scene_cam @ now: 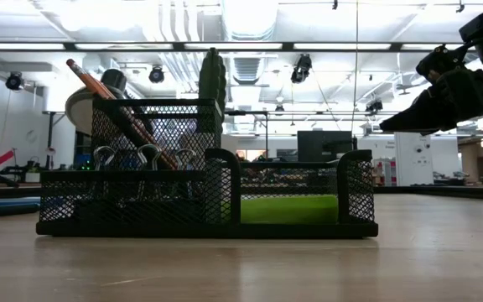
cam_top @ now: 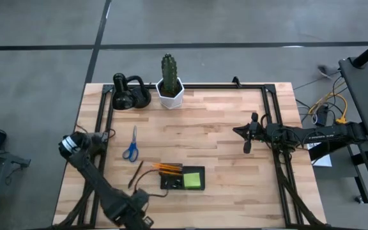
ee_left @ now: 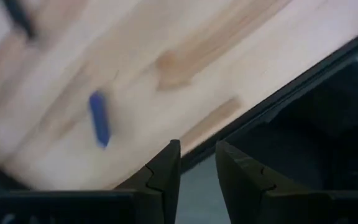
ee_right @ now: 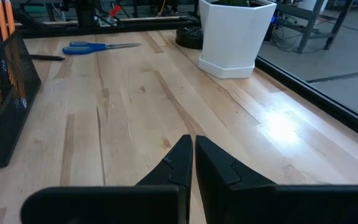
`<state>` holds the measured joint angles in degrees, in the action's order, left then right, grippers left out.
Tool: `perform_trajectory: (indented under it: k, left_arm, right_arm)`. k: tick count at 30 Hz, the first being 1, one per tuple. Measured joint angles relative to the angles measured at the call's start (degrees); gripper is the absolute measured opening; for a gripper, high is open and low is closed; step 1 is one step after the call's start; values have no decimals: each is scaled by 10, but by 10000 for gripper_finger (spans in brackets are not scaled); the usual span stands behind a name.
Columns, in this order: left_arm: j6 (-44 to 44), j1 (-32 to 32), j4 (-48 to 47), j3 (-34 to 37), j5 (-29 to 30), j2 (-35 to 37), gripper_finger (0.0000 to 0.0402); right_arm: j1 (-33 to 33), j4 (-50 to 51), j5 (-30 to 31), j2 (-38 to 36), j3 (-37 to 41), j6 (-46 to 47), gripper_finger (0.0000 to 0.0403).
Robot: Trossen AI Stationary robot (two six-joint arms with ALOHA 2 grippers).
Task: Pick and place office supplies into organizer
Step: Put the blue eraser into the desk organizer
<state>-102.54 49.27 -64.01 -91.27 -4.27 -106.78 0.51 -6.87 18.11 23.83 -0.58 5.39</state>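
The black mesh organizer (cam_top: 171, 182) (scene_cam: 208, 197) stands near the table's near edge. It holds orange pencils (cam_top: 168, 168) (scene_cam: 116, 105), a lime-green sticky-note pad (cam_top: 193, 180) and clips (scene_cam: 141, 155). Blue-handled scissors (cam_top: 131, 145) (ee_right: 98, 46) lie flat on the table left of centre, and a dark pen (cam_top: 136, 174) lies between them and the organizer. My left gripper (cam_top: 104, 135) (ee_left: 197, 152) hovers over the table's near edge, in front of the scissors, its fingers slightly open and empty. My right gripper (cam_top: 246, 137) (ee_right: 192, 142) (scene_cam: 409, 122) hangs shut and empty above the right half of the table.
A white hexagonal cactus pot (cam_top: 170, 89) (ee_right: 235, 37) and a black rounded desk gadget (cam_top: 130, 94) stand at the far edge. Black frame rails (cam_top: 101, 108) run along the left, right and far sides. Bare wood (cam_top: 222, 128) lies between organizer and pot.
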Motion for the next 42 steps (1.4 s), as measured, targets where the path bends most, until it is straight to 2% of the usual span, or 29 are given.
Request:
perform_trajectory:
  k: [8, 10, 13, 24, 27, 31, 42]
  left_arm:
    - [-196, 38, -1, 60, -47, 0, 86]
    - [-216, 39, 1, 77, -64, 0, 86]
    - [-216, 39, 6, 95, -88, 0, 86]
    - [-196, 40, 23, 136, -90, 0, 86]
    - [-175, 41, 21, 138, -78, 0, 86]
    - [-166, 44, 38, 148, -25, 0, 86]
    - [-154, 47, 58, 167, -27, 0, 86]
  right_arm:
    - [0, 0, 0, 0, 0, 0, 8]
    - [0, 0, 0, 0, 0, 0, 8]
    - [0, 0, 0, 0, 0, 0, 8]
    - [0, 2, 0, 0, 0, 0, 8]
    - [0, 2, 0, 0, 0, 0, 8]
    - [0, 3, 0, 0, 0, 0, 8]
    - [0, 3, 0, 0, 0, 0, 8]
